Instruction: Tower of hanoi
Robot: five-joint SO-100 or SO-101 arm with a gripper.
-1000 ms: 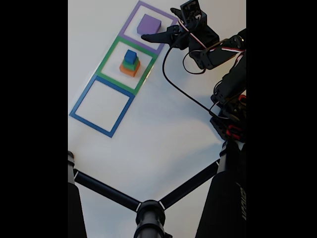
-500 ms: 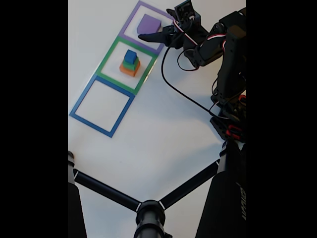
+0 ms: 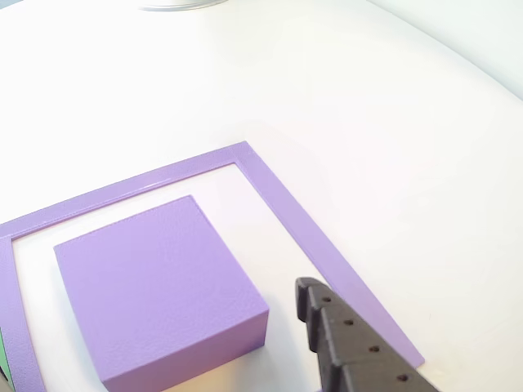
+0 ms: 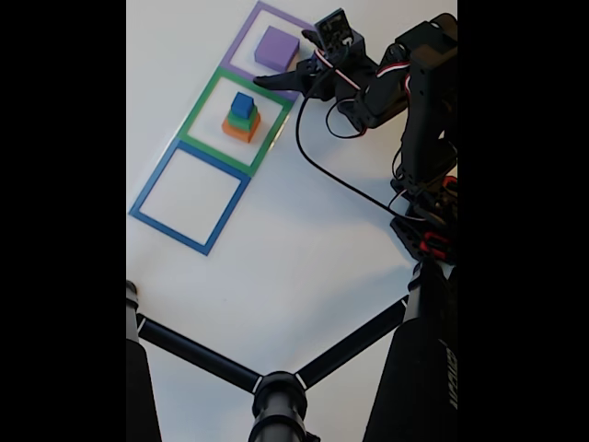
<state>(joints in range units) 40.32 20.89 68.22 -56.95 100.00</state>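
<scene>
Purple block (image 4: 276,48): a flat, square block lying inside the purple square frame (image 4: 242,40), the topmost of three outlined squares in the fixed view. In the other view the same purple block (image 3: 159,290) sits within the frame (image 3: 323,245), apart from its border on the sides that can be seen.

Stack of blocks (image 4: 241,117): an orange block at the bottom, a green one on it, and a blue one on top, standing inside the green square frame (image 4: 201,109), the middle outline.

Blue square frame (image 4: 152,180): the lowest outline in the fixed view, with nothing standing in it.

Gripper (image 4: 281,74): it hangs at the lower right corner of the purple frame, just beside the purple block and not touching it. One dark finger points left along the line between the purple and green frames. In the other view a single black finger (image 3: 351,347) with small holes enters from the bottom edge, to the right of the block. The fingers are spread, not pressed together.

Arm (image 4: 419,101): black, with a cable looping down over the white table (image 4: 304,249).

Black tripod legs (image 4: 276,387): across the bottom of the fixed view.
</scene>
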